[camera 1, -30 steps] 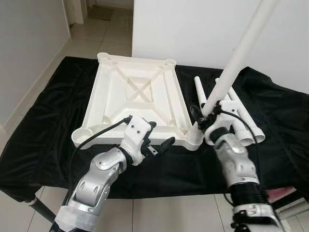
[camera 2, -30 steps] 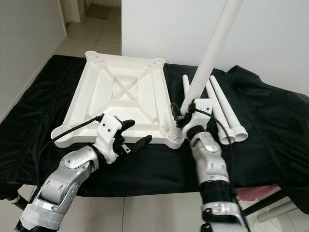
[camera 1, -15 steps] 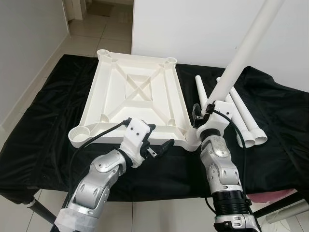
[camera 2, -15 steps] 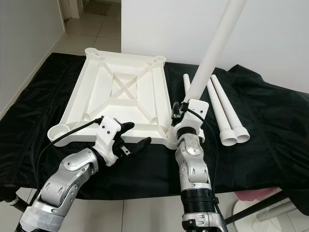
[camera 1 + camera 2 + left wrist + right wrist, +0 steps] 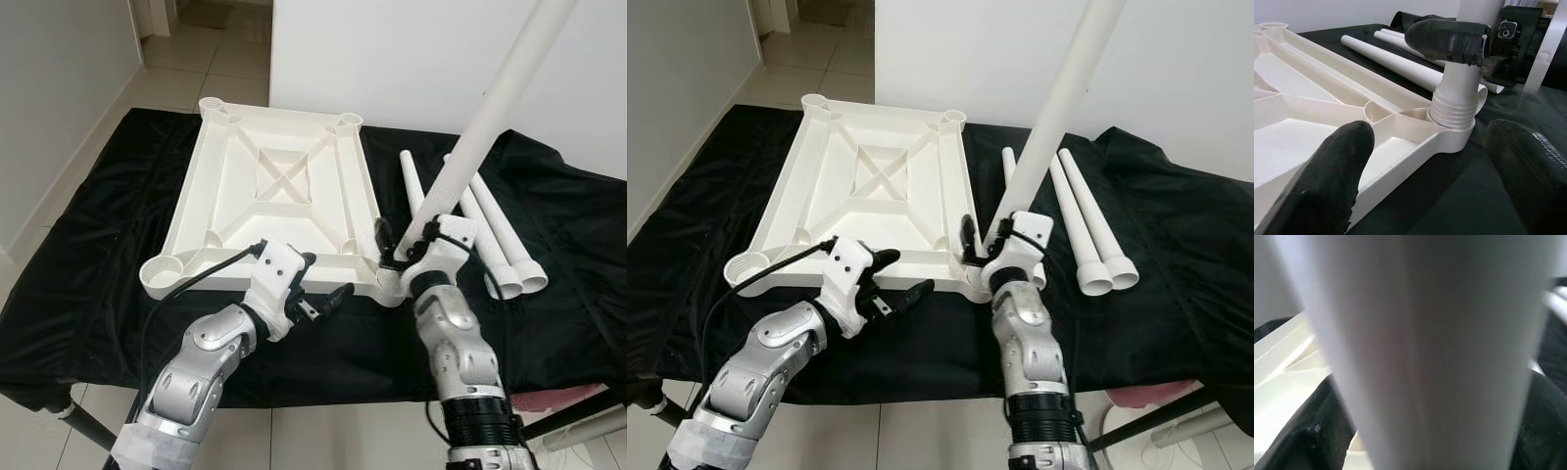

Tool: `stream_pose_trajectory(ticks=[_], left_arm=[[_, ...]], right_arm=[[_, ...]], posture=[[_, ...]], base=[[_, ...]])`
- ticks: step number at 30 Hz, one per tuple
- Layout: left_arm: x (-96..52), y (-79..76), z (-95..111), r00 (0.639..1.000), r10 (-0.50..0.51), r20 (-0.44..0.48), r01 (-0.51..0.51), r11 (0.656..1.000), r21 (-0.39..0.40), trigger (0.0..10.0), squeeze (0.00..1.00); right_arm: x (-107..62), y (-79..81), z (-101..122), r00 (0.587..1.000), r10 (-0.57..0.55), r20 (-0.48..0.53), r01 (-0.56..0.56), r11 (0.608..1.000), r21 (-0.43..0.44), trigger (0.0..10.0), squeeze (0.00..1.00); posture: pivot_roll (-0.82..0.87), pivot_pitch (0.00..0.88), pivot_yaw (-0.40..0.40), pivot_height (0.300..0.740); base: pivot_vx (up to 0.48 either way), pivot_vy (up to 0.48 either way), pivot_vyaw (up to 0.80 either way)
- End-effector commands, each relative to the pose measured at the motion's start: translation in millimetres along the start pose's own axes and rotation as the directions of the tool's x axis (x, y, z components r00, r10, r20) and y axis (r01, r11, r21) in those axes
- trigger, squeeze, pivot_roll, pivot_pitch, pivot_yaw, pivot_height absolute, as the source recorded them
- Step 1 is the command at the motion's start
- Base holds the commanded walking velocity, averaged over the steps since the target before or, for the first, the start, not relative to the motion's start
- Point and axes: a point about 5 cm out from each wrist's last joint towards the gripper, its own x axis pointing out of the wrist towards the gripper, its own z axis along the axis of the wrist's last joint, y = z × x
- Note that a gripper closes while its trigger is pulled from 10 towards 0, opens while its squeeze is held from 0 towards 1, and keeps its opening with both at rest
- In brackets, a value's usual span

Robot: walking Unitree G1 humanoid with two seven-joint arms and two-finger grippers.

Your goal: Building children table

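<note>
Four white tube legs in the head views: three lying loose legs (image 5: 490, 220) on the black cloth (image 5: 88, 264), close beside the work, and one long leg (image 5: 490, 117) standing tilted, its ribbed foot at the near right corner socket (image 5: 390, 284) of the upturned white tabletop (image 5: 274, 196). Pinched low on that leg, the right gripper (image 5: 407, 240). Just beside the tabletop's near edge, the left gripper (image 5: 318, 284), fingers spread and gripping nothing (hovering, not bracing the frame).

Left wrist view: threaded end of the leg (image 5: 1457, 100) sitting in the socket ring (image 5: 1449, 132), a right-gripper finger (image 5: 1447, 39) wrapped above it; the left gripper's own fingertips (image 5: 1327, 171) wide apart on either side of the corner.

Right wrist view: blurred white leg (image 5: 1420, 347) very close, dark fingers (image 5: 1308, 435) clamped on both sides.

Likely trouble: cross-threading or jamming from the lean; tabletop sliding on the loose cloth with nothing holding it; tall leg swinging towards the white wall (image 5: 392, 49).

Low table draped in creased black cloth, pale tiled floor (image 5: 176, 69), doorway beyond.
</note>
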Motion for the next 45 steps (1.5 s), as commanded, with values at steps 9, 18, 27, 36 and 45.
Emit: stream_pose_trajectory(ticks=[9,18,27,36,45], left_arm=[[1.0,-3.0,0,1.0,0.016,-0.011,-0.016,1.0,-0.002,10.0,0.0],[3.2,-4.6,1,1.0,0.012,-0.008,-0.012,1.0,-0.004,10.0,0.0],[1.0,-4.6,1,1.0,0.019,-0.01,-0.02,1.0,-0.006,10.0,0.0],[0.3,-6.7,0,1.0,0.018,-0.013,-0.018,1.0,-0.013,10.0,0.0],[-1.0,-8.7,-3,1.0,0.01,-0.023,-0.01,1.0,-0.015,10.0,0.0]], right_arm=[[-0.2,-15.4,-15,0.955,0.271,-0.12,-0.283,0.953,-0.106,10.0,0.0],[5.4,-25.6,-19,0.928,0.335,-0.161,-0.357,0.923,-0.141,0.0,0.0],[4.4,-38.7,-26,0.931,0.304,-0.202,-0.334,0.933,-0.133,0.0,0.0],[1.5,-40.0,-32,0.95,0.239,-0.201,-0.26,0.962,-0.087,10.0,0.0],[-1.3,-29.6,-36,0.984,-0.057,-0.17,0.032,0.989,-0.148,10.0,0.0]], posture=[[0.03,0.0,-0.09,0.74],[0.03,0.0,-0.092,0.74],[0.04,0.0,-0.101,0.74],[0.04,0.0,-0.103,0.74],[0.03,0.0,-0.106,0.74]], base=[[0.0,0.0,0.0],[0.0,0.0,0.0],[0.0,0.0,0.0],[0.0,0.0,0.0],[0.0,0.0,0.0]])
